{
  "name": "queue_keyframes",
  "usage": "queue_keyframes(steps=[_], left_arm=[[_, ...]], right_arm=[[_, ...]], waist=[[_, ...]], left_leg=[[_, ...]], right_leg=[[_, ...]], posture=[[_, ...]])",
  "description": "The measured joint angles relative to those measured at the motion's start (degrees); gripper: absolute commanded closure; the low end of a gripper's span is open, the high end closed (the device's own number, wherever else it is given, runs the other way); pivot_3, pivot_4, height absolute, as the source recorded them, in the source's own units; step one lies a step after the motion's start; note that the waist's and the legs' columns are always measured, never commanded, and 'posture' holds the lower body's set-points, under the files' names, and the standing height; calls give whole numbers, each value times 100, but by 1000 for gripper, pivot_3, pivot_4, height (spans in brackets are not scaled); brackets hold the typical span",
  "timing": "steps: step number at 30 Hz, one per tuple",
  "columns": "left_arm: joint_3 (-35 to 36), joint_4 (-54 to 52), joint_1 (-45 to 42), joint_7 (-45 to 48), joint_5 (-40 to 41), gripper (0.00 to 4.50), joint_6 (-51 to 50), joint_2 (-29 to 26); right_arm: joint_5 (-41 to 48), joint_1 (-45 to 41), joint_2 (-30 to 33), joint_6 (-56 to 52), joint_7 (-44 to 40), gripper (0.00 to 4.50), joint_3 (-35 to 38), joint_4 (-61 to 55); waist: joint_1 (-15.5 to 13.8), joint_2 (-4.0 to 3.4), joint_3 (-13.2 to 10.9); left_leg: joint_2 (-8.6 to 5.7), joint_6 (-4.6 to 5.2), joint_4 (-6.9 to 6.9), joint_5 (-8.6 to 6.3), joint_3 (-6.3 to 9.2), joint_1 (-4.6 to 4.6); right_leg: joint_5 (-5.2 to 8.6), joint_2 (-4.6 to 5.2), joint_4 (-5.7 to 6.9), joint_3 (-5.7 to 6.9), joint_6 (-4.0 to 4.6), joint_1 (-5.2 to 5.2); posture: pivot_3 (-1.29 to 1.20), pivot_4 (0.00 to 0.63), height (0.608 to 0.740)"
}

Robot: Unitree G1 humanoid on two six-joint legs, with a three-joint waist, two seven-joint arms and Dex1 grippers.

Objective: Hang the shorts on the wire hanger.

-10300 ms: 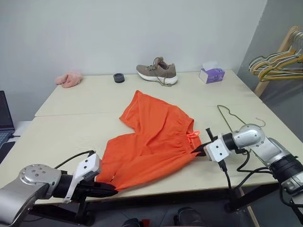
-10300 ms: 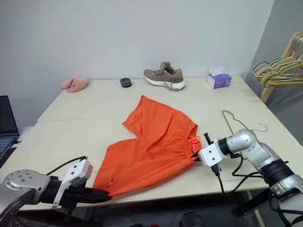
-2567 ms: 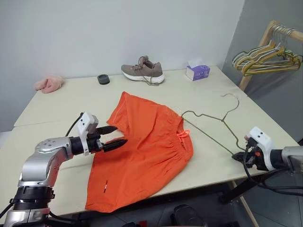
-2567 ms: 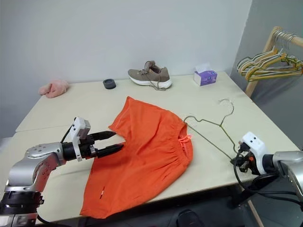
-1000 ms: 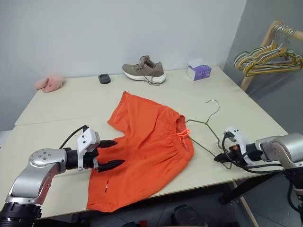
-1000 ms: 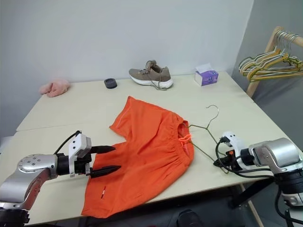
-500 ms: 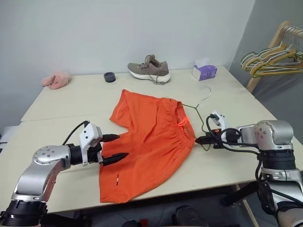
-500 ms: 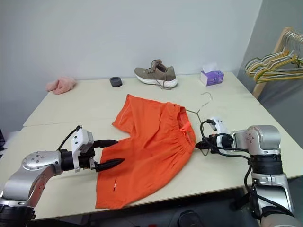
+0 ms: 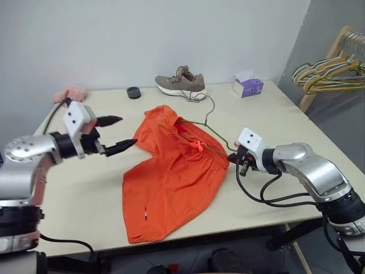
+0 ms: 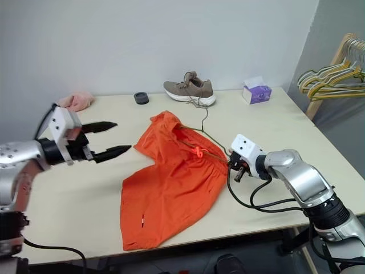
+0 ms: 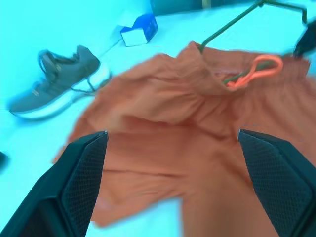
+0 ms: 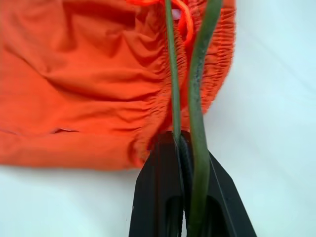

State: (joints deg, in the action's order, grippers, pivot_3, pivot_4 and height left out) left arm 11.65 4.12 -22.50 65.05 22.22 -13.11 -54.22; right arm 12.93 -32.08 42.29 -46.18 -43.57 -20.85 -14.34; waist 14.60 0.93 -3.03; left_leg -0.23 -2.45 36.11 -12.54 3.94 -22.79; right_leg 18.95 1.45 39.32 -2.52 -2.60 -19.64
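Orange shorts (image 9: pixel 177 171) ride your right gripper's (image 12: pixel 185 148) pinched wire hanger (image 10: pixel 197 132), threading the waistband; left gripper (image 9: pixel 114 133) gapes wide, ready.

Bare table (image 9: pixel 85 182) left of the shorts (image 9: pixel 171 171); shoe (image 9: pixel 181 83) and tissue box (image 9: pixel 248 87) along the far edge

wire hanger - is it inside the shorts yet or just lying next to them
Partly inside. The wire hanger runs from the shut right gripper in under the waistband of the orange shorts, lifting the fabric; its hook pokes out toward the shoe.
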Motion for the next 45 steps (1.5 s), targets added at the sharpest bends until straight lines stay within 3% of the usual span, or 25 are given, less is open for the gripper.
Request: queue_keyframes(steps=[8,11,20,33,37,45], left_arm=[[-796,1268,-940,461,-1107,52,1776,-112],[-995,1625,-1226,547,-1276,52,2237,78],[-1609,2052,-1341,1011,-1575,52,2806,357],[-1855,2577,-1602,996,-1783,52,3095,927],[-1855,2468,-1536,1076,-1762,889,2951,999],[-1856,2222,-1394,1257,-1747,3535,2635,1035]], right_arm=[[-647,2,28,954,-313,4500,-302,75],[-810,5,29,1161,-410,4500,-304,58],[-1168,12,11,1491,-580,4500,-304,-102],[-1167,9,-147,1440,-841,4500,-302,-593],[-1165,9,-169,1429,-880,4500,-299,-639],[-1175,9,-166,1451,-890,4500,-292,-651]], waist=[[-17,3,0],[-12,3,0],[80,4,0],[168,5,1],[189,5,1],[286,6,1]], left_leg=[[-2,-1,6,1,2,-2],[-2,0,6,0,3,-2],[-2,0,11,1,6,0],[-3,-1,58,1,12,-2],[-3,-1,63,1,14,-2],[-4,0,67,1,20,-3]], right_leg=[[0,4,7,2,0,0],[-3,7,14,3,5,-1],[-3,7,36,6,5,-5],[2,7,67,7,-5,-1],[5,7,68,8,-9,3],[4,25,68,12,-9,5]], posture=[[-255,0,740],[-264,0,740],[-281,0,740],[-299,0,740],[-300,0,740],[-300,0,740]])
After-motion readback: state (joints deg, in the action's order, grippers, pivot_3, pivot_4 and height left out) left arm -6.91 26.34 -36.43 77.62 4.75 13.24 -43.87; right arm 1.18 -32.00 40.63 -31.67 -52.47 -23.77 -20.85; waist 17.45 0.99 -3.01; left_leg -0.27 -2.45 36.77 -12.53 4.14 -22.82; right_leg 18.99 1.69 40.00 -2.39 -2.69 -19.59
